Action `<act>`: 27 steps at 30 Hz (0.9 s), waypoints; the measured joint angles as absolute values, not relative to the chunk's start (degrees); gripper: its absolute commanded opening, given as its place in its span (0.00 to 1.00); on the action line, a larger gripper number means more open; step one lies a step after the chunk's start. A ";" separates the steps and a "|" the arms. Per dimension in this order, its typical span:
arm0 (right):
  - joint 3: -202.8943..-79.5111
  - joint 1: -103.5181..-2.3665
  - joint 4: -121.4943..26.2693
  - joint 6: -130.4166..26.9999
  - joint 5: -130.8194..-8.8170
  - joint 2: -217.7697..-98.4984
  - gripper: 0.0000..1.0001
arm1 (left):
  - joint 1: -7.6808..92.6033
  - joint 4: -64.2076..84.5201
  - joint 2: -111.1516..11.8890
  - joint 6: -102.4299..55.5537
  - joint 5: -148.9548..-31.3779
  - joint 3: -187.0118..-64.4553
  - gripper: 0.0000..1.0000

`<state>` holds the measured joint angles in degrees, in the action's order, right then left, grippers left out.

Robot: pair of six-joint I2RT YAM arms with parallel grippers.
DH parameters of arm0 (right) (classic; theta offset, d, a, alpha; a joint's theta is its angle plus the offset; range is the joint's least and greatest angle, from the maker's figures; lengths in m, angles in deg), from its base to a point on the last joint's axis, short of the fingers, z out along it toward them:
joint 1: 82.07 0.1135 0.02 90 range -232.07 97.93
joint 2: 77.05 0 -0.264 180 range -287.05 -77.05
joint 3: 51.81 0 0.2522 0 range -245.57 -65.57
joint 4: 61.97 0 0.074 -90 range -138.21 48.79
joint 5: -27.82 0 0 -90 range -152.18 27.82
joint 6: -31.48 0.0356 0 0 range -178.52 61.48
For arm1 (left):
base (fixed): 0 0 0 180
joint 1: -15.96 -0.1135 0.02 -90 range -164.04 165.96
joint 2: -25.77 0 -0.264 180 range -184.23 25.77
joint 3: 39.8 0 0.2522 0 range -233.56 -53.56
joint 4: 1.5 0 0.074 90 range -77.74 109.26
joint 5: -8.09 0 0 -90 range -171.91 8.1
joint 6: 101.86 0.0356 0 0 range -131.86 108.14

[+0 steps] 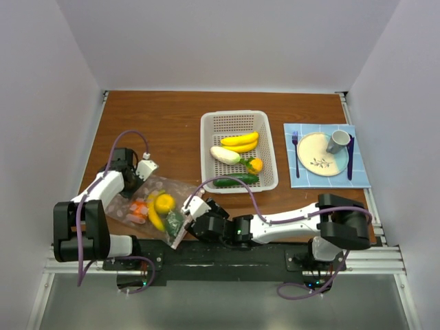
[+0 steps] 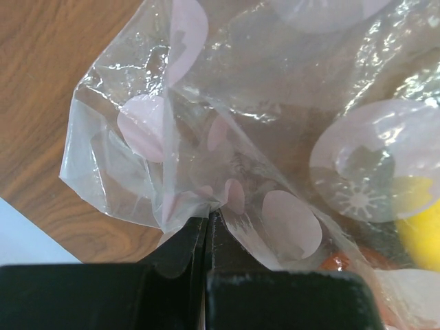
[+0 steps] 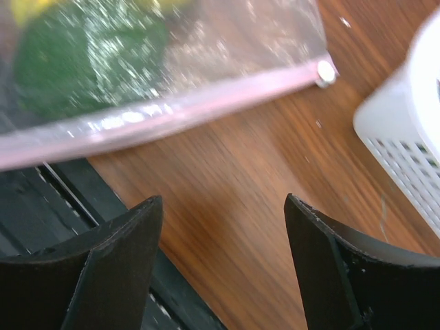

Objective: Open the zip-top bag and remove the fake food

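Note:
The zip-top bag [image 1: 152,206] lies at the front left of the table, its pink zip strip [image 3: 172,110] shut with the slider [image 3: 324,72] at one end. Inside it are a lemon [image 1: 163,203], a banana [image 1: 155,220], a green round [image 1: 174,222] and an orange-red piece [image 1: 139,209]. My left gripper [image 1: 142,177] is shut on a fold of the bag's plastic [image 2: 208,214] at its far end. My right gripper [image 1: 190,210] is open and empty, low over bare wood [image 3: 223,206] just beside the zip strip.
A white perforated basket [image 1: 210,137] at centre back holds bananas [image 1: 239,141], a white oval [image 1: 225,155], a cucumber [image 1: 236,181] and a small yellow-orange fruit [image 1: 255,165]. A blue mat [image 1: 359,177] at right carries a plate, mug, fork and knife. The black base rail runs close to the bag's zip edge.

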<state>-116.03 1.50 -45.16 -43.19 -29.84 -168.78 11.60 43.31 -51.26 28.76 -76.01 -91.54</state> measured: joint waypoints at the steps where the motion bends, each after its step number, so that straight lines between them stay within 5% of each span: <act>1: -116.70 1.50 -46.25 -43.58 -29.99 -169.93 0.76 | 11.60 43.07 -51.26 28.63 -75.99 -91.54 0.00; 8: -121.51 1.09 -51.76 -45.16 -31.54 -177.91 0.82 | 11.62 42.37 -51.26 28.19 -75.93 -91.19 0.00; 12: -122.15 0.45 -54.16 -45.57 -32.35 -180.67 0.99 | 11.62 41.95 -51.48 28.19 -75.91 -91.15 0.00; 27: -125.55 -0.82 -67.23 -46.14 -42.25 -186.79 0.99 | 12.87 42.24 -51.98 25.62 -76.41 -91.15 0.00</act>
